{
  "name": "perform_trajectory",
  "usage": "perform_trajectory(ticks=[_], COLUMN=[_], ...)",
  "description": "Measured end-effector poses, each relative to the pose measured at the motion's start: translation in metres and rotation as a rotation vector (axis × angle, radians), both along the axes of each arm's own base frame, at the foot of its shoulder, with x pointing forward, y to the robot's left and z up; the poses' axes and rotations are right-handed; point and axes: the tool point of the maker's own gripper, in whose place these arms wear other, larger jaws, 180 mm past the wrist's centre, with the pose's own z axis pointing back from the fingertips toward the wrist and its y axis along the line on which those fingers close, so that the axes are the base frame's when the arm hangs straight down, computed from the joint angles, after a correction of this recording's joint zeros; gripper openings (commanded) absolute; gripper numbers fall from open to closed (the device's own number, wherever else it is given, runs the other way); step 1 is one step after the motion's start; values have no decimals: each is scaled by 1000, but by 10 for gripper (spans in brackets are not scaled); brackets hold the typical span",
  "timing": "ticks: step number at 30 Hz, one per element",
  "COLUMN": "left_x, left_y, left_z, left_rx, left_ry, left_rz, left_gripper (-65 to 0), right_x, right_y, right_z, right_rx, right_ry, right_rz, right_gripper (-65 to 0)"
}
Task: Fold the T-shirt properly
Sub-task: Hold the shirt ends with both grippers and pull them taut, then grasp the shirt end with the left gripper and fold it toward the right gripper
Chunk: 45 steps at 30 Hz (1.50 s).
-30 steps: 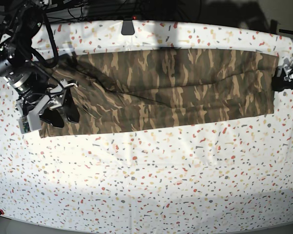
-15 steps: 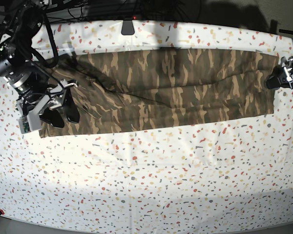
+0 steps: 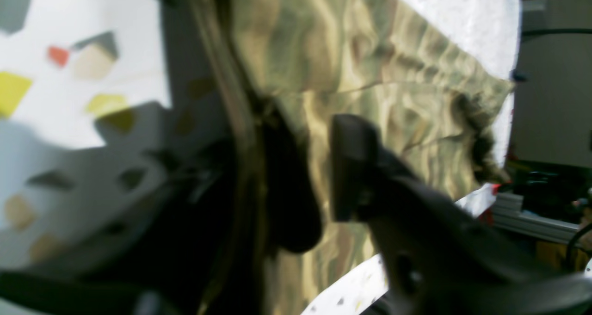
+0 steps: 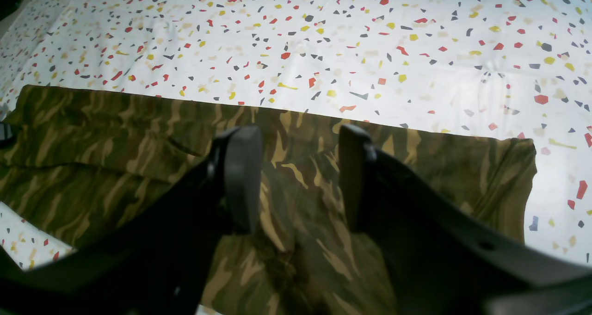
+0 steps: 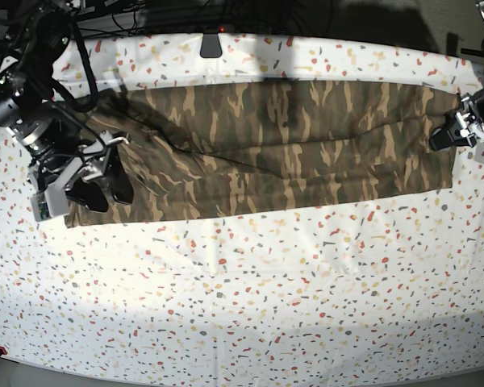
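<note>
Across table (image 5: 242,290), T-shirt (image 5: 282,145) lengthwise (left-right)

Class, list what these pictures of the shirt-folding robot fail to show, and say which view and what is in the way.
1. Left wrist view: blur hides whether the left gripper has pinched the T-shirt.
2. Base view: the right gripper covers the shirt's corner beneath it.
3. Right wrist view: the frame's left edge cuts off the shirt's far end.
4. Neck print: not visible anywhere.
</note>
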Motion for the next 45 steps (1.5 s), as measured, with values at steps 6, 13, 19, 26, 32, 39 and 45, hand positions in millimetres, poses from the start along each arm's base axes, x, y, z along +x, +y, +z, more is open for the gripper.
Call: perform_trajectory(ticks=[6, 13, 19, 26, 32, 39, 45], left_x=[-5, 5, 12, 3, 2, 24, 20], left_y=[4, 1, -17, -48, -96, -137, -187], left_z=[-3, 10, 35, 61, 83, 115, 111], left_rx=[15, -63, -89, -22, 28, 48, -65], left_ry=[20, -37, -96, -184, -285, -418, -418], left_rz=[0, 50, -38, -173, -237, -191, -206], left_gripper=[-650, -650, -650, -650, -650, -650, -650], right_x=[0, 0, 0, 1, 1, 1, 1], right_y=[0, 0, 0, 0, 0, 1, 1], right_z=[0, 0, 0, 2, 2, 1, 1], right_rx=[0, 0, 0, 0, 0, 4, 6], right_ry=[0, 0, 0, -5, -5, -5, -6], right_rz=[0, 0, 0, 0, 0, -1, -1], right_gripper=[-372, -372, -372, -372, -372, -372, -372])
